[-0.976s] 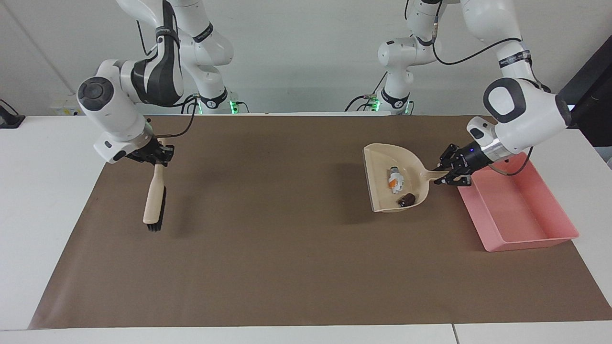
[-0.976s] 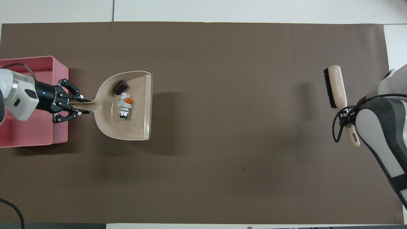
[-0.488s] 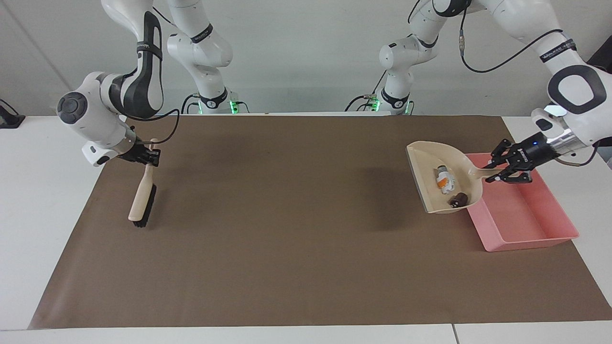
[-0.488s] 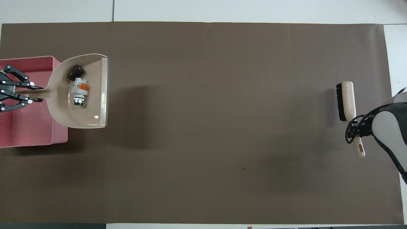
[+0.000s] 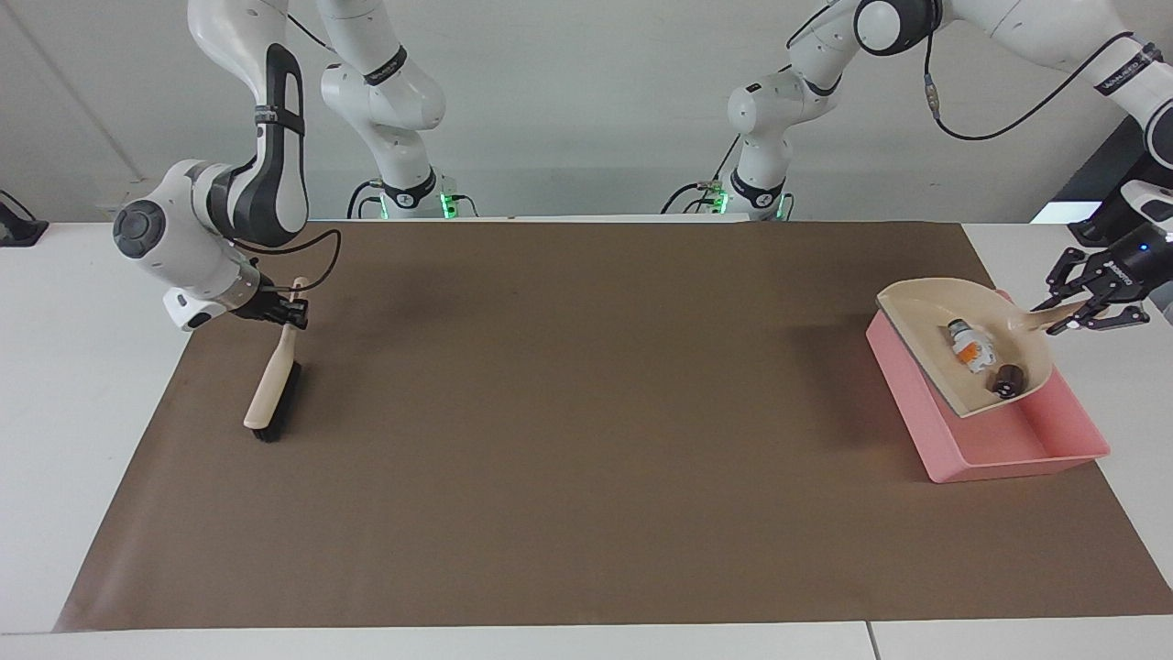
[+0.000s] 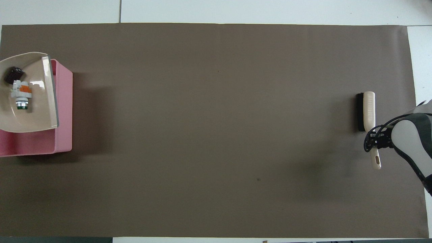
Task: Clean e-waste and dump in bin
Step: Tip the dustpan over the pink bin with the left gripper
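My left gripper (image 5: 1077,313) is shut on the handle of the beige dustpan (image 5: 926,332) and holds it up over the pink bin (image 5: 1008,449). Both e-waste pieces lie in the pan: the white-and-green component (image 5: 971,346) (image 6: 21,94) and the dark cylinder (image 5: 1008,380) (image 6: 12,74). In the overhead view the dustpan (image 6: 37,118) covers much of the bin (image 6: 64,111), and the left gripper is out of view there. My right gripper (image 5: 286,313) (image 6: 374,141) is shut on the handle of the beige black-bristled brush (image 5: 271,394) (image 6: 367,108), at the right arm's end of the mat.
A brown mat (image 5: 568,431) covers the table. The bin sits at the mat's edge toward the left arm's end. White tabletop (image 5: 82,385) shows past the mat on both ends.
My left gripper has carried the dustpan with both pieces from over the mat to above the bin. My right gripper has lowered the brush and shifted it a little toward the table's end.
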